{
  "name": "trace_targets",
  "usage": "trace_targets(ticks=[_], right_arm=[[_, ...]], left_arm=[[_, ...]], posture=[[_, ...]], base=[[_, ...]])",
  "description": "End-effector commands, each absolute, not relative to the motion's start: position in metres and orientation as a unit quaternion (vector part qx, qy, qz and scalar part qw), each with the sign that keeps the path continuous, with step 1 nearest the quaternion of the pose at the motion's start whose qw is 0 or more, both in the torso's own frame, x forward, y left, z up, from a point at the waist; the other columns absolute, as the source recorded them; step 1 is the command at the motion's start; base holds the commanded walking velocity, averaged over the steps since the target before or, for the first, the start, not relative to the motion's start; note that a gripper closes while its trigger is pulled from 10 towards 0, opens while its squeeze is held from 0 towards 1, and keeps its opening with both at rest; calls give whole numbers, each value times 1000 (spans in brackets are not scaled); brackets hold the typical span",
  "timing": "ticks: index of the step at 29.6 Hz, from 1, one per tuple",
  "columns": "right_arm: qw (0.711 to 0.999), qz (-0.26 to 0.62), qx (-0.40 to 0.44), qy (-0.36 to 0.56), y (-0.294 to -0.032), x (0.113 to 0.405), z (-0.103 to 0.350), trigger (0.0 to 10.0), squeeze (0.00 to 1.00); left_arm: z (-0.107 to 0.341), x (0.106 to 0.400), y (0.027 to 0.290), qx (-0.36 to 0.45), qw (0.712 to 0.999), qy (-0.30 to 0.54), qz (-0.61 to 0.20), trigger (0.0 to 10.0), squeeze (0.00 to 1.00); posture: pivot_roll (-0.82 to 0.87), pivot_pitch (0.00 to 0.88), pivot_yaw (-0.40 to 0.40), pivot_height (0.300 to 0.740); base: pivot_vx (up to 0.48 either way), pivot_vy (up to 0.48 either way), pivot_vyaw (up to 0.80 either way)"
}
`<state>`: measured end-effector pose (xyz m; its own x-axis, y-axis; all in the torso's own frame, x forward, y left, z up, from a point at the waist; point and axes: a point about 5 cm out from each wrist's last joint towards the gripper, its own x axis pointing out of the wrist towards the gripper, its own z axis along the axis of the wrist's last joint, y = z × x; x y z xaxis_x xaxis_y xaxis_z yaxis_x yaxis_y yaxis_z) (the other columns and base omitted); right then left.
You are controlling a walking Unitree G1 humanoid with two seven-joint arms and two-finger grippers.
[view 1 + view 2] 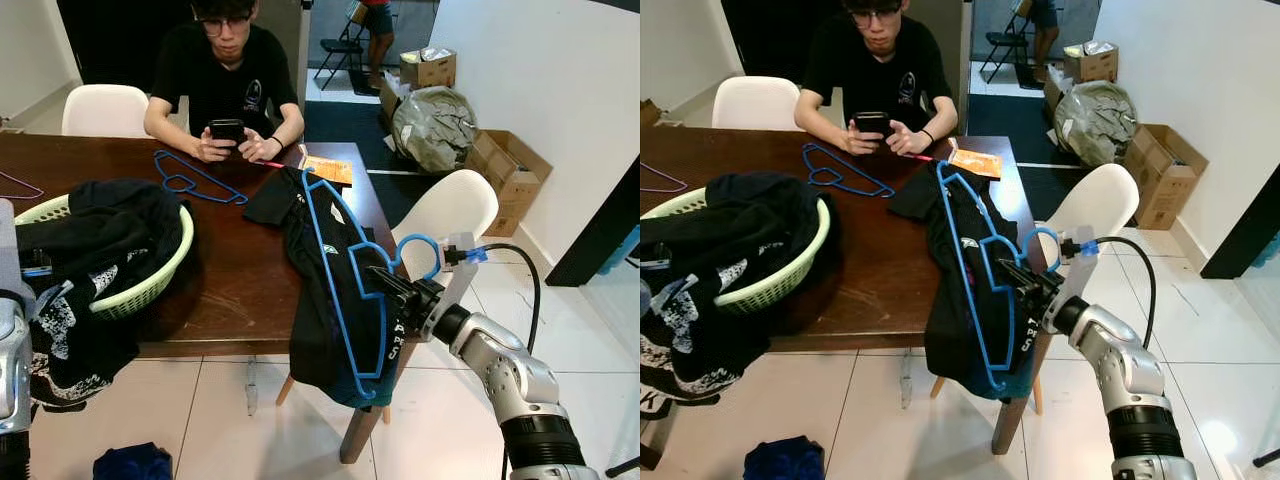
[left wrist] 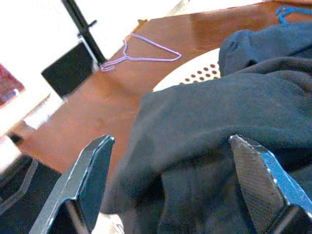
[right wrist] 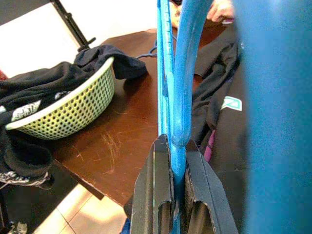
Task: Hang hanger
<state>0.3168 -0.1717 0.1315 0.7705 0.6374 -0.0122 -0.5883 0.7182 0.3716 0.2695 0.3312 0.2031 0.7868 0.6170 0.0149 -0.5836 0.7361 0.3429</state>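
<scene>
Gripping the neck of a blue hanger (image 1: 345, 290), the right end effector (image 1: 388, 283) has its two black fingers (image 3: 161, 195) pressed narrow against the plastic. That hanger is held over a black garment (image 1: 315, 300) at the near right corner of the brown worktop (image 1: 235, 265), the cloth draping over the edge toward the tiled floor (image 1: 200, 410). Its hook curls just beside a white chair (image 1: 445, 215). A second blue hanger (image 1: 195, 180) lies flat on the worktop in front of a seated person (image 1: 225, 70) holding a phone (image 1: 227, 130). On the left stands a green basket (image 1: 150, 285) heaped with dark clothes (image 1: 95, 235), some spilling over its rim. The left end effector (image 2: 170, 185) hovers over those clothes with its fingers spread wide. A purple wire hanger (image 2: 139, 56) rests on the wood beyond the basket.
</scene>
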Motion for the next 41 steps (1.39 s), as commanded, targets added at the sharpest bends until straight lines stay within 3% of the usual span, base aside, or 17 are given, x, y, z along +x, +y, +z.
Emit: trace_targets(ticks=[1, 19, 20, 24, 25, 36, 41], right_arm=[[926, 329, 169, 74, -174, 315, 132, 10000, 0], [928, 324, 165, 79, -177, 312, 132, 10000, 0], [928, 324, 165, 79, -177, 312, 132, 10000, 0], [928, 323, 165, 79, -177, 312, 132, 10000, 0], [929, 322, 166, 80, -178, 312, 132, 10000, 0], [930, 318, 169, 79, -178, 313, 132, 10000, 0], [930, 317, 171, 78, -177, 313, 132, 10000, 0]], left_arm=[[200, 273, 331, 180, 931, 59, 314, 10000, 0], [172, 278, 323, 165, 943, 155, 242, 10000, 0], [172, 278, 323, 171, 944, 149, 239, 2196, 0], [173, 279, 323, 174, 945, 144, 237, 2196, 0], [176, 279, 323, 176, 945, 138, 238, 0, 0], [197, 282, 324, 180, 947, 95, 247, 0, 0], [224, 289, 315, 75, 971, 21, 225, 0, 0]], posture=[[72, 0, -50, 740], [63, 17, -52, 740], [62, 17, -52, 740], [62, 17, -52, 740], [61, 18, -51, 740], [63, 15, -47, 740], [64, 13, -47, 740]], base=[[0, 0, 0], [0, 0, 0], [0, 0, 0], [0, 0, 0], [0, 0, 0], [0, 0, 0], [0, 0, 0]])
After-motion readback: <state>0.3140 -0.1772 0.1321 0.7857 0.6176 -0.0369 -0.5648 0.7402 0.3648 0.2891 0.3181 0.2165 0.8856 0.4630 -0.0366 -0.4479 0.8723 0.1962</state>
